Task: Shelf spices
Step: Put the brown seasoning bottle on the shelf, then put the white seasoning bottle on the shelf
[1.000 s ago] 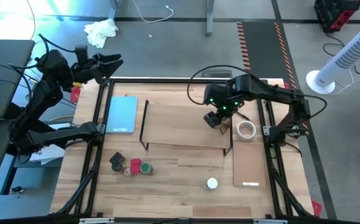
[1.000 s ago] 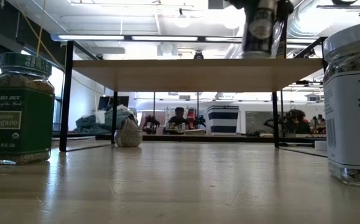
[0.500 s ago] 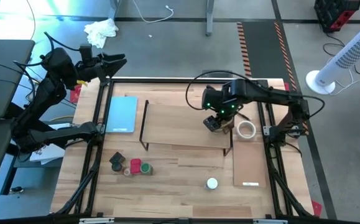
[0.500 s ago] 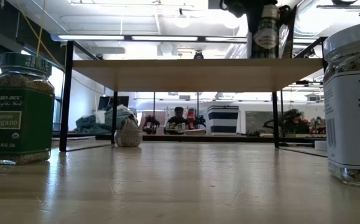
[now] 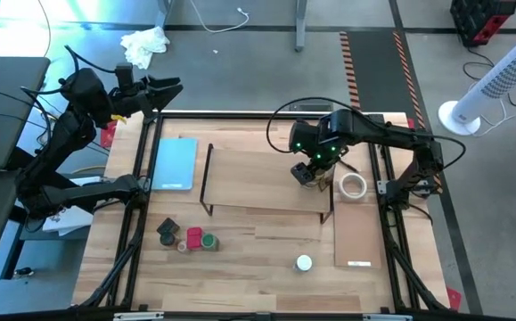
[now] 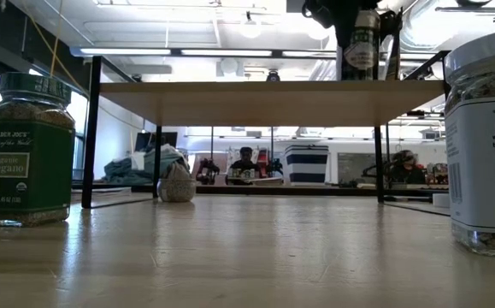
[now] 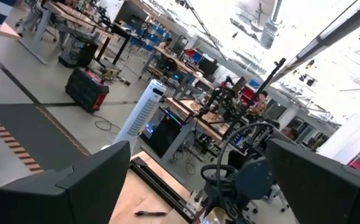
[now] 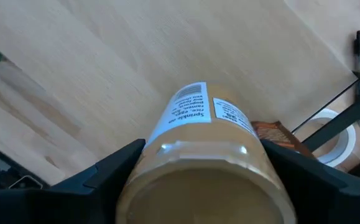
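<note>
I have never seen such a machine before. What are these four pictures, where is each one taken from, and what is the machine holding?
This is a robot with two dark arms at a wooden table. One picture looks straight down from above, one looks level across the table top, and one comes from a camera on each wrist.

The right hand is over the shelf, a low rack with a pale plank top. Its fingers stand on both sides of a spice jar with a tan lid, which is at the plank; whether they grip it I cannot tell. The left hand waits open, beyond the table's far left corner.

More spice jars stand in front of the shelf, with a white-topped jar farther right. A light-blue pad and a white tape ring also lie there.
</note>
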You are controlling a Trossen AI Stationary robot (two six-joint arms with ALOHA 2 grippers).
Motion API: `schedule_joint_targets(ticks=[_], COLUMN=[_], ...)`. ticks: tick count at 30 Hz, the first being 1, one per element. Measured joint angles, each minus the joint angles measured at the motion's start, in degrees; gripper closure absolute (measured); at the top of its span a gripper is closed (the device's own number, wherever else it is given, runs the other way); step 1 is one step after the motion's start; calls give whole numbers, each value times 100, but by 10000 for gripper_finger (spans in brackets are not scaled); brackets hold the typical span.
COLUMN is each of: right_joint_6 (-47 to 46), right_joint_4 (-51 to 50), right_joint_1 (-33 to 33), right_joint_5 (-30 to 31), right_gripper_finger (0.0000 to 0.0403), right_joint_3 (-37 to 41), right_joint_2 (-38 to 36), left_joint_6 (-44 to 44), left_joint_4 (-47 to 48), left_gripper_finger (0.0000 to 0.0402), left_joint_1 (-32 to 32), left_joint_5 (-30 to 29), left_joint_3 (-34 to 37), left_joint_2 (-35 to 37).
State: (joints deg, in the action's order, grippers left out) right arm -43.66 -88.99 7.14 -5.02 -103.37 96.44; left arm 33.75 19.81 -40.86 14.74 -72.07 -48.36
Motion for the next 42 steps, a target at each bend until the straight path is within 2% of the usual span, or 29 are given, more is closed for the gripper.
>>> schedule_joint_targets(ticks=[4, 16, 22, 29, 34, 38, 42], right_joint_6=[12, 83, 127, 319, 370, 530, 606], right_joint_4=[7, 117, 121, 133, 170, 642, 2237], right_joint_1=[-7, 154, 289, 435, 527, 529, 255], right_joint_5=[-11, 2, -1, -107, 84, -30, -981], right_gripper_finger=[89, 83, 83, 82, 82, 82, 82], right_joint_3=[0, 0, -19, -578, -1122, -1465, -1700], right_joint_2=[0, -4, -97, -109, -112, -114, -116], left_joint_6=[3, -94, -97, -91, -122, -111, 258], left_joint_4=[4, 7, 0, -47, -156, -246, -252], left_gripper_finger=[25, 25, 25, 25, 25, 25, 25], left_joint_1=[0, 0, 2, 2, 2, 2, 17], left_joint_5=[2, 27, 281, 315, 317, 500, 1431], left_joint_3=[0, 0, 0, 0, 0, 0, 0], left_joint_2=[0, 2, 4, 37, 89, 157, 264])
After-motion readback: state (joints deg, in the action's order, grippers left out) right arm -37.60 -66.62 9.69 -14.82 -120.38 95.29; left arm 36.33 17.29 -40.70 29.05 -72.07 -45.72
